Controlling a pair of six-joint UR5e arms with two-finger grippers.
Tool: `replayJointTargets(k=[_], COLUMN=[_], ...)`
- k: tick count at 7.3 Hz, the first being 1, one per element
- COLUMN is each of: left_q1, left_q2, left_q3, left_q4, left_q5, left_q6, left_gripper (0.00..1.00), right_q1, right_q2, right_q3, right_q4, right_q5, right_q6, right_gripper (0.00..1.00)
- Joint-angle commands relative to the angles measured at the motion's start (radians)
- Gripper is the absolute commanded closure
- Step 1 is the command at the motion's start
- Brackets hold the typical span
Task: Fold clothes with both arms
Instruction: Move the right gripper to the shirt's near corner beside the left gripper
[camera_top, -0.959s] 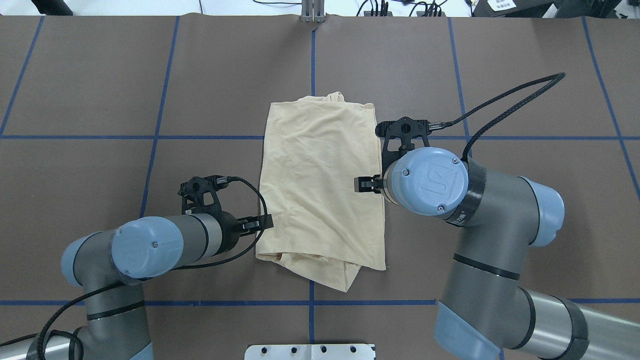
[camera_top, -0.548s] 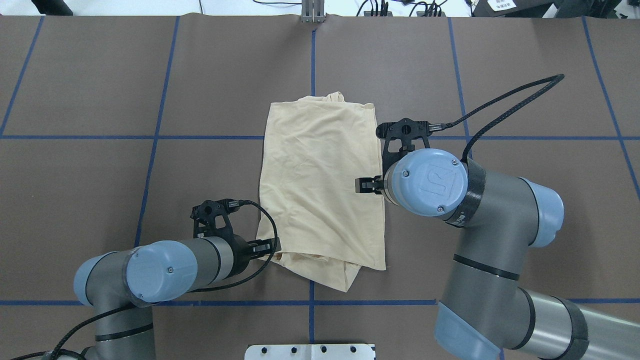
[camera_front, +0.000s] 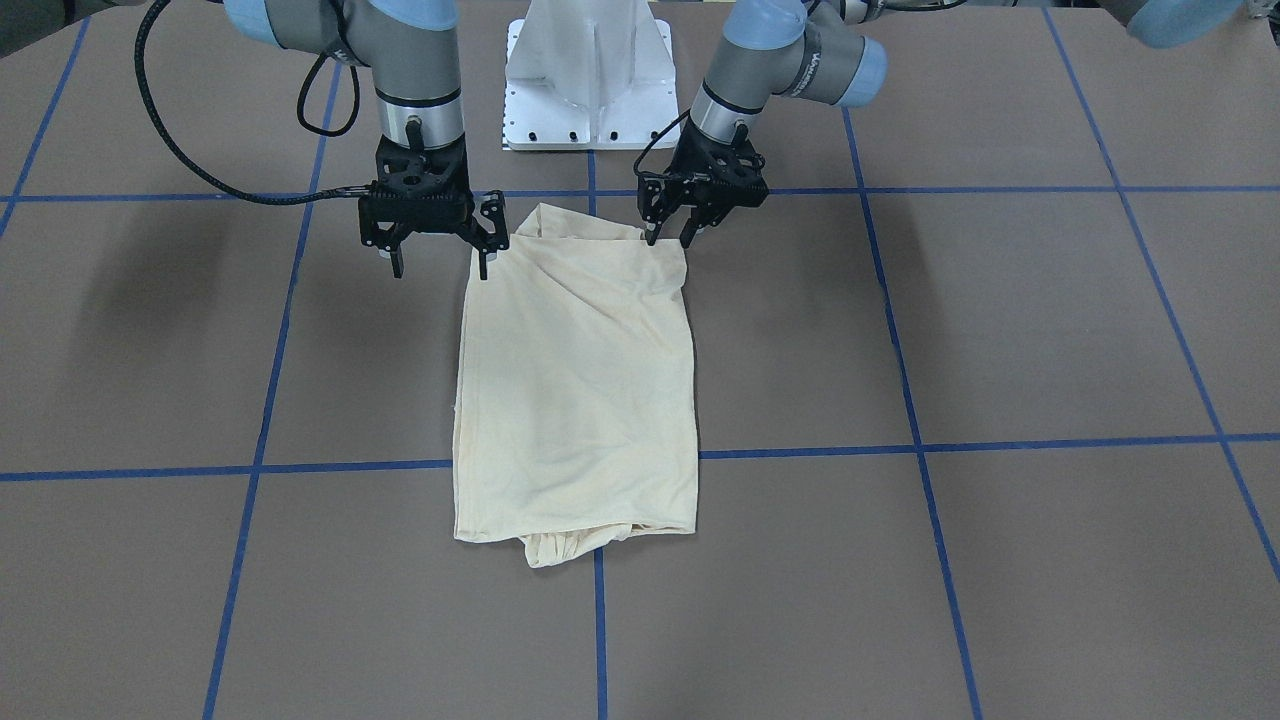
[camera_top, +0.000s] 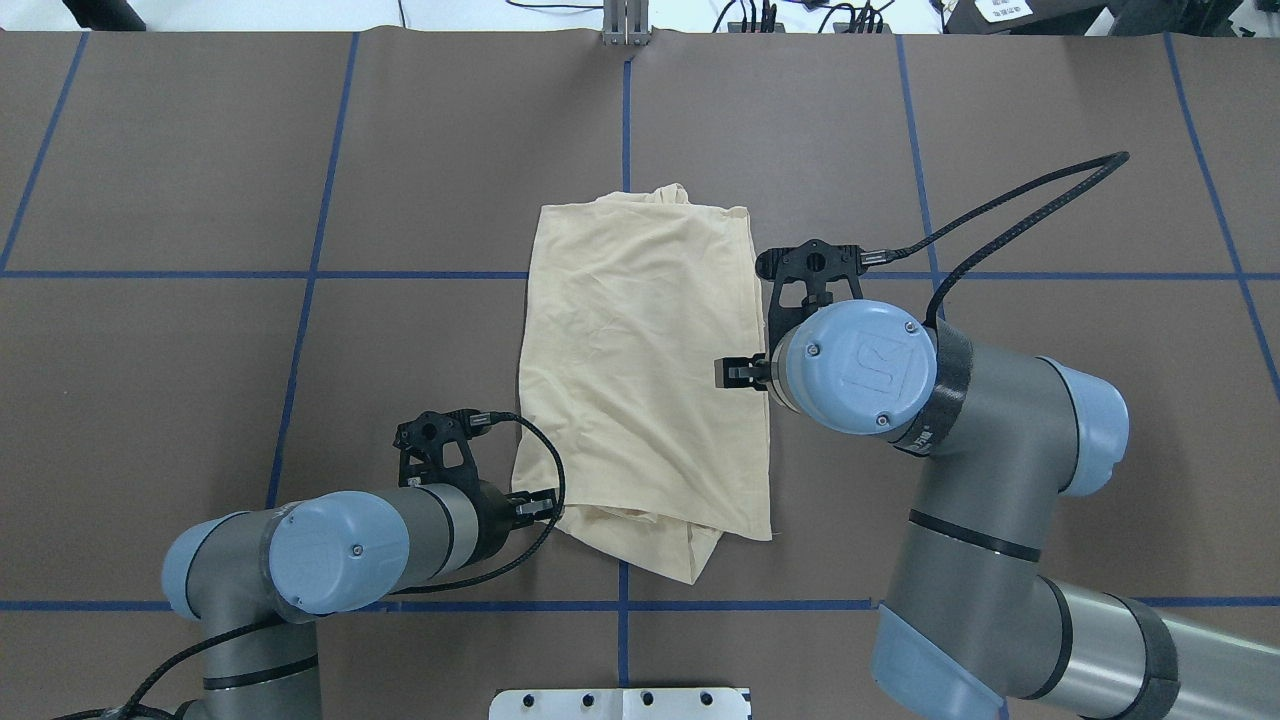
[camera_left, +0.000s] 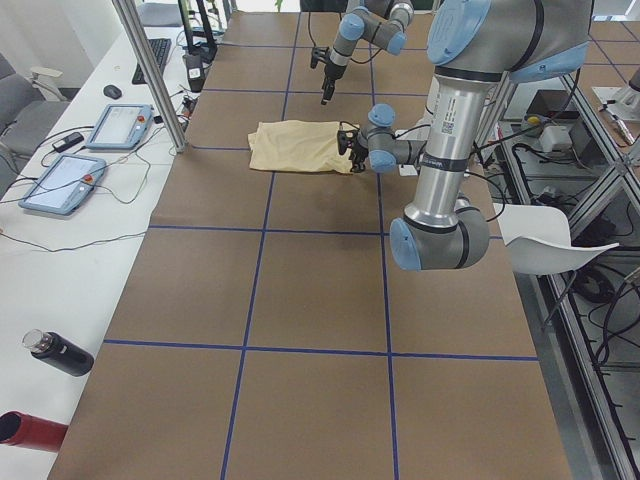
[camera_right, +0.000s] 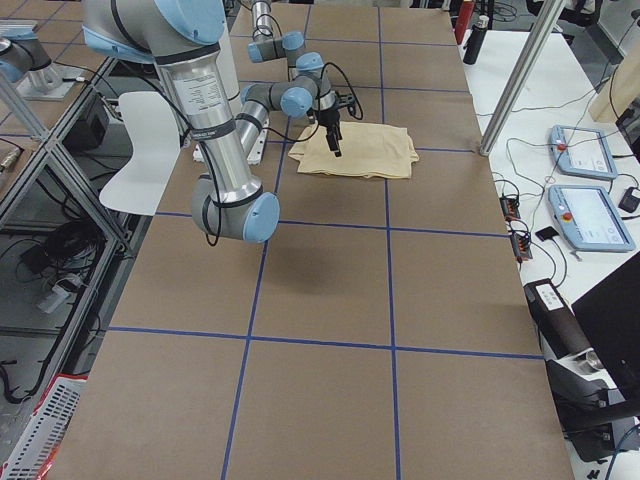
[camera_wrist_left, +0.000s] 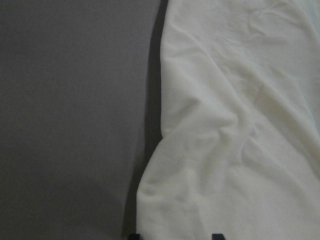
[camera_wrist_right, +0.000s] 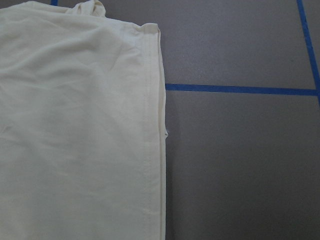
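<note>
The clothes are one pale cream-yellow shirt (camera_top: 640, 370) (camera_front: 575, 380), folded into a long rectangle on the brown table, with bunched fabric sticking out at both short ends. My left gripper (camera_top: 540, 508) (camera_front: 672, 238) is open, low at the shirt's near-left corner. In the left wrist view its two tips stand apart at the bottom, with the shirt's edge (camera_wrist_left: 240, 125) between them. My right gripper (camera_front: 440, 266) is open wide over the shirt's right long edge, one finger (camera_top: 732, 372) above the fabric. The right wrist view shows that hemmed edge (camera_wrist_right: 155, 150). Neither gripper holds anything.
The white base pedestal (camera_front: 590, 70) (camera_top: 620, 703) stands at the robot's side of the table. Blue tape lines (camera_top: 310, 274) cross the brown cover. Beyond the far edge, a side bench holds teach pendants (camera_left: 115, 125), a metal post (camera_left: 150, 75) and a bottle (camera_left: 60, 352).
My left arm has moved back along the shirt's left edge, toward the robot, down to its near-left corner. The right arm and the shirt have hardly moved.
</note>
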Motion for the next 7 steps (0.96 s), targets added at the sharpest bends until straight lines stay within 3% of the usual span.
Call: replayJointTargets(k=[1, 7], left_q1=[-0.001, -0.001], left_q2=[-0.004, -0.002], left_q3=[0.008, 0.008], left_q4=[0.002, 0.029], left_q5=[-0.002, -0.003], left_q6=[0.01, 0.014], left_gripper=[0.39, 0.4], right_q1=[0.0, -0.002], right_q2=[0.001, -0.002], right_q3=[0.0, 0.002], right_q4=[0.0, 0.0], right_q5=[-0.001, -0.002], right_q6=[0.001, 0.006], right_gripper=[0.0, 0.0])
